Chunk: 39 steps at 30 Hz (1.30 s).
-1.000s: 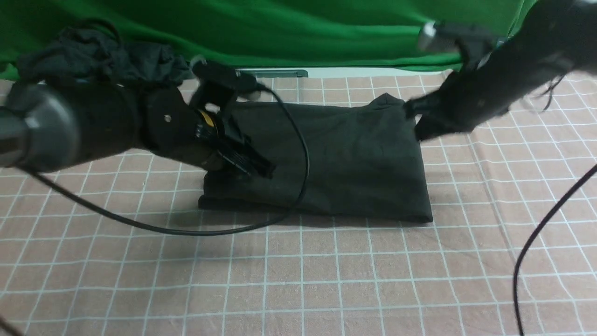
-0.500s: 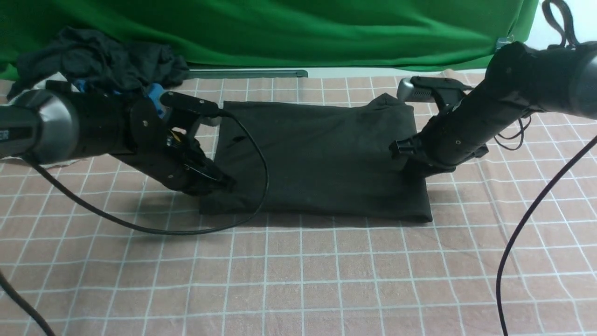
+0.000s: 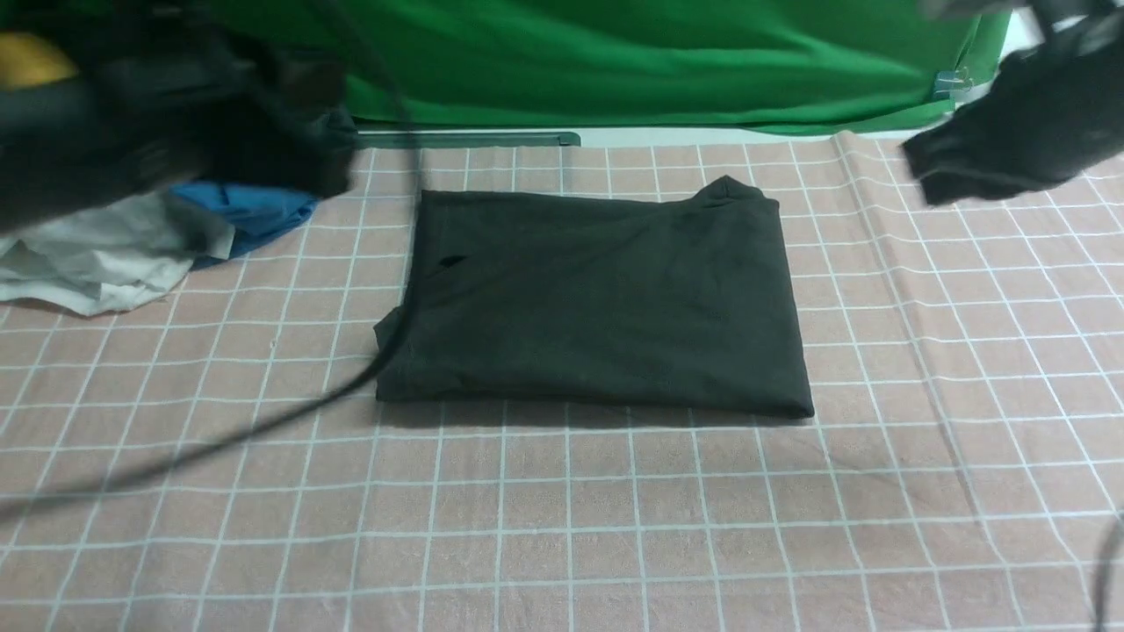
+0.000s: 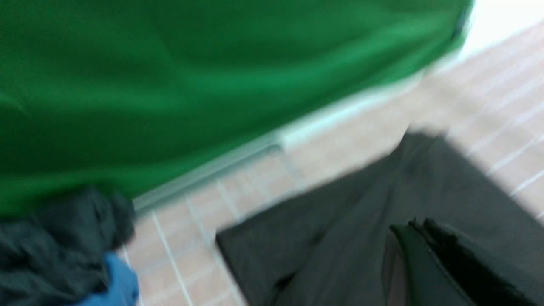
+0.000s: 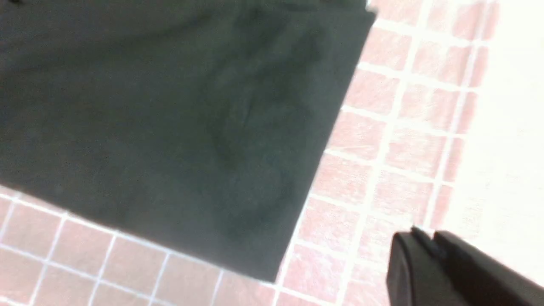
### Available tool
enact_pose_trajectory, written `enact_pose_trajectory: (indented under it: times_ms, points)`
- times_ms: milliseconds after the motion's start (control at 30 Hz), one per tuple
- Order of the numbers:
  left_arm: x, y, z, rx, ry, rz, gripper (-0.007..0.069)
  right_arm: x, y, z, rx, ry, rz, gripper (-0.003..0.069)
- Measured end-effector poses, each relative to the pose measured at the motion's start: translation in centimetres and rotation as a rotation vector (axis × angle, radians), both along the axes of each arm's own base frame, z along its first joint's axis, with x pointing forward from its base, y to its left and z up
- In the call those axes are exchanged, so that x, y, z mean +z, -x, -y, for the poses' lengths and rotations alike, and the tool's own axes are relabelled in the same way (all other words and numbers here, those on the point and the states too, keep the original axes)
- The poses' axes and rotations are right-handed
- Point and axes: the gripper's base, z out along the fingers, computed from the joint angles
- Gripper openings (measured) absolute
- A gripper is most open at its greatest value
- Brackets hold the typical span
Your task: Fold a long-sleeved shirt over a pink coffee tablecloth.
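Observation:
The long-sleeved shirt [image 3: 597,298] lies folded into a flat black rectangle in the middle of the pink coffee tablecloth [image 3: 562,527]; its print is hidden. My left arm [image 3: 176,132] is a raised blur at the far left, well clear of the shirt. In the left wrist view my left gripper [image 4: 418,223] is shut and empty above the shirt [image 4: 340,246]. My right arm [image 3: 1010,149] is a blur at the far right. In the right wrist view my right gripper [image 5: 425,233] is shut and empty over the tablecloth [image 5: 382,170], beside the shirt [image 5: 170,106].
A heap of white, blue and dark garments [image 3: 132,246] lies at the back left. A green backdrop cloth [image 3: 615,53] hangs along the far edge. A blurred black cable [image 3: 263,412] trails from the left arm across the shirt's near-left corner.
Both arms have risen off the shirt's side edges and swung outward, left to the far left, right to the far right. The shirt stays folded in place.

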Motion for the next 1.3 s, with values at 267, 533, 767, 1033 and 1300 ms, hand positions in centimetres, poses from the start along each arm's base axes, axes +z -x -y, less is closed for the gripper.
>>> enact_pose_trajectory:
  times_ms: [267, 533, 767, 1033, 1300]
  points:
    - [-3.4, 10.3, -3.3, 0.017, 0.059, 0.21, 0.0018, 3.6, 10.7, 2.0, -0.026, -0.042, 0.147, 0.004]
    - [-8.6, 14.3, -4.8, 0.046, 0.101, 0.344, 0.0018, 2.1, 21.3, 3.9, -0.066, -0.11, 0.293, 0.0041]
    - [-10.2, 14.3, -4.7, 0.042, 0.087, 0.304, 0.0018, 0.9, 26.6, 4.9, -0.096, -0.199, 0.549, 0.002]
    - [-10.4, 14.3, -4.7, 0.038, 0.083, 0.293, 0.0018, -2.7, 26.6, 5.1, -0.126, -0.241, 0.644, 0.0022]
    - [-10.4, 14.3, -4.7, 0.036, 0.083, 0.289, 0.0018, -5.7, 25.8, 5.0, -0.137, -0.225, 0.574, 0.0043]
